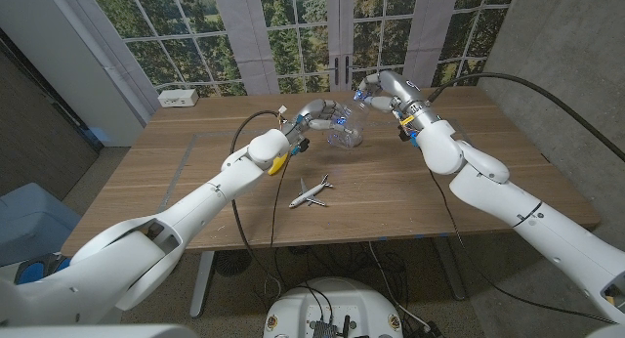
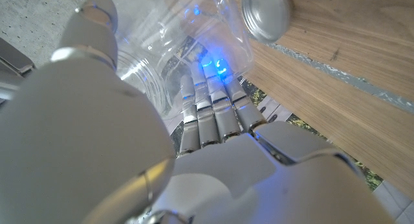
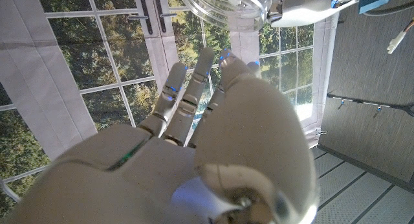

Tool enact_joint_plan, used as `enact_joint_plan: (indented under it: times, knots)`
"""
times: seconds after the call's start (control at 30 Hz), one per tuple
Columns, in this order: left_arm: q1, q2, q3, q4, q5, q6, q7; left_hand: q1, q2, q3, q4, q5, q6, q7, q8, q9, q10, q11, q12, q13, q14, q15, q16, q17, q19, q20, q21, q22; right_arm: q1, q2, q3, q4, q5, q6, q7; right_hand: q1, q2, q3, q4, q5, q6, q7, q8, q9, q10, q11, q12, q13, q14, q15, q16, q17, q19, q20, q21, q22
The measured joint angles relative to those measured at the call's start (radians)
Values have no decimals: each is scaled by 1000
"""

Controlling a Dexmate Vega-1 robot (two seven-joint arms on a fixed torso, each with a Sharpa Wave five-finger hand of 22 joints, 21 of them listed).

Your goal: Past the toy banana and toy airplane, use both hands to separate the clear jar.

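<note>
The clear jar (image 1: 344,135) hangs just above the table's far middle, gripped by my left hand (image 1: 317,113), whose fingers (image 2: 213,111) wrap its ribbed clear wall (image 2: 162,62). A grey round lid (image 2: 265,13) shows at the jar's end; I cannot tell whether it sits on the jar. My right hand (image 1: 376,89) hovers close beside the jar on its right, fingers (image 3: 187,94) partly closed, nothing in them; the jar's round end (image 3: 226,5) lies just past the fingertips. The toy airplane (image 1: 311,191) lies nearer me. The toy banana (image 1: 278,162) peeks from under my left forearm.
A white box (image 1: 179,98) stands at the table's back left corner. A black cable (image 1: 242,128) loops over the wood beside my left arm. Large windows rise behind the table (image 1: 176,172).
</note>
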Motion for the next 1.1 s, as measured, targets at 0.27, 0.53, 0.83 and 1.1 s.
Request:
enact_joint_plan:
  times: [0.27,0.53,0.83,1.1]
  knots:
    - [17,5,-9,-10,-2,-9,16,-1,1,-4,4,-9,0,0,-13,0,0,0,-18,0,-1,-1,-6,1,-31,1,2,5,-13,15,7,5,0,7,-35,-133,-9,13,34,-7,-121,-13,-60,-41,-108,6,-81,-28,-119,25,-98,-36,-21,8,-47,-2]
    - [42,13,-20,-31,-2,-21,37,-1,1,-4,4,-31,0,0,-21,0,0,0,-33,1,-9,-9,-25,-13,-58,22,-3,3,-23,20,17,-2,12,-1,-41,-335,-34,3,72,-27,-309,3,-185,-95,-257,54,-117,-73,-209,32,-137,-31,-1,3,-114,-5]
    - [79,32,-32,-74,9,-17,71,-1,1,-8,8,-69,0,0,-29,0,2,2,-50,1,-8,-11,-67,-47,-55,63,-4,-7,-38,20,39,-14,75,-8,-20,-531,-46,-15,110,-30,-456,56,-325,-147,-399,119,-117,-123,-314,37,-155,-6,69,51,-192,-9]
    - [117,44,-47,-107,35,3,136,-1,1,-16,16,-101,0,0,-37,-22,6,1,-66,1,-6,-13,-83,-73,-77,41,-18,-8,-57,18,73,-24,173,-6,13,-627,-26,-17,136,-18,-472,86,-364,-158,-450,155,-112,-144,-363,39,-167,-6,3,116,-258,-6]
